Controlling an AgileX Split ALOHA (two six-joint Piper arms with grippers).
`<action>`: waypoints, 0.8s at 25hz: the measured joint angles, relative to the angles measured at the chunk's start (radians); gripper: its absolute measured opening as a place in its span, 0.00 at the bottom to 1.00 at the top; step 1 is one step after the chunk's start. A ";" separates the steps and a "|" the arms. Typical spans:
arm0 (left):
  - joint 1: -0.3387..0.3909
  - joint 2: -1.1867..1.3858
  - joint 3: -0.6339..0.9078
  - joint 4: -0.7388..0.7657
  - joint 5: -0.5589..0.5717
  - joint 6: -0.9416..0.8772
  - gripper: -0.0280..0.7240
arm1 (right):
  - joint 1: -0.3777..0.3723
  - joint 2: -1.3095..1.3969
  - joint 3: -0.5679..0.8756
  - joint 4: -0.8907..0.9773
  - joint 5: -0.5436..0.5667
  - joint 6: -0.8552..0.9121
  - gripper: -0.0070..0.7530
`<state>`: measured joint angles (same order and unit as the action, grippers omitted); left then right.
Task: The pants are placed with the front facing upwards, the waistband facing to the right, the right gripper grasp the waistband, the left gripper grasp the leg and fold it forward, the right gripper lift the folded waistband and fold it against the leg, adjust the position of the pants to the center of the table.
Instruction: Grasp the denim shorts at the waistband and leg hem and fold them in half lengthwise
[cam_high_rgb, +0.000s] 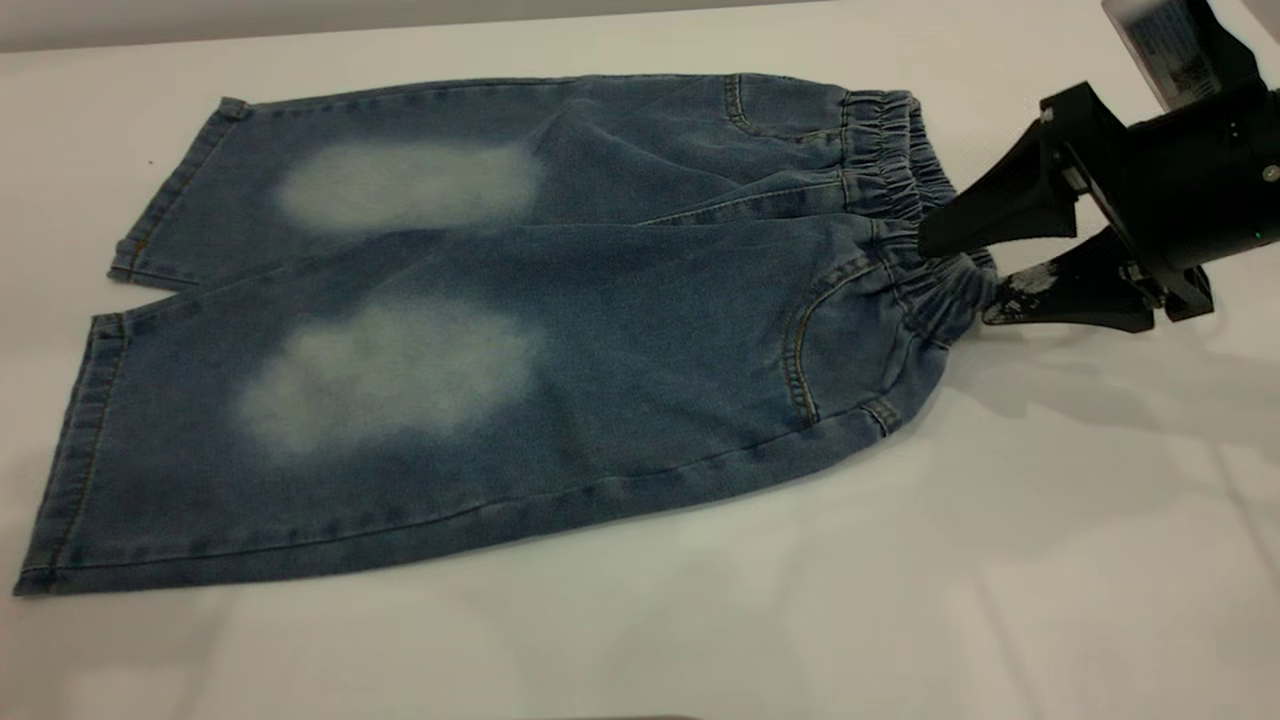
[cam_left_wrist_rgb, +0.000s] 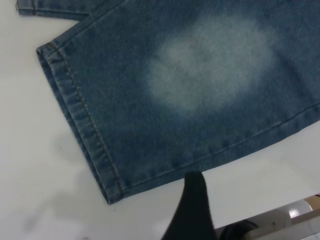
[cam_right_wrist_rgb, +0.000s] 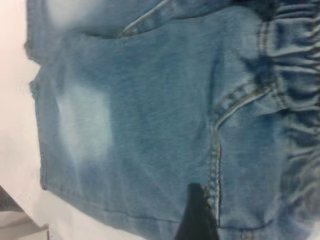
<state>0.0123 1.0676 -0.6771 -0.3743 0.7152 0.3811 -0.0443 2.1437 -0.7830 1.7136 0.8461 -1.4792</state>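
Note:
The blue denim pants (cam_high_rgb: 480, 330) lie flat on the white table (cam_high_rgb: 1050, 560), front up, legs to the left. The gathered waistband (cam_high_rgb: 890, 170) points right. My right gripper (cam_high_rgb: 957, 281) comes in from the right, closing on the waistband's middle, which bunches to a peak between its fingers. In the right wrist view one black finger (cam_right_wrist_rgb: 197, 212) lies over the denim beside a pocket seam. My left gripper (cam_left_wrist_rgb: 240, 215) is outside the exterior view. Its one visible finger (cam_left_wrist_rgb: 192, 210) hovers over bare table just off the near leg's hem (cam_left_wrist_rgb: 75, 115). It holds nothing.
The pants sit left of the table's middle, with the near leg's hem (cam_high_rgb: 65, 460) close to the left edge. Bare white table lies in front of and to the right of the pants. The table's edge (cam_left_wrist_rgb: 280, 217) shows in the left wrist view.

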 joint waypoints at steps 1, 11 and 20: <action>0.000 0.000 0.000 0.000 0.002 0.000 0.79 | 0.000 0.000 -0.001 -0.014 -0.013 0.036 0.64; 0.000 0.000 0.000 0.000 0.024 0.000 0.79 | 0.000 0.000 -0.001 -0.132 -0.179 0.174 0.64; 0.000 0.000 0.000 0.000 0.024 0.000 0.79 | 0.000 0.022 -0.002 -0.127 -0.159 0.093 0.64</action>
<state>0.0123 1.0676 -0.6771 -0.3743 0.7391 0.3811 -0.0443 2.1658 -0.7850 1.5866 0.6866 -1.3861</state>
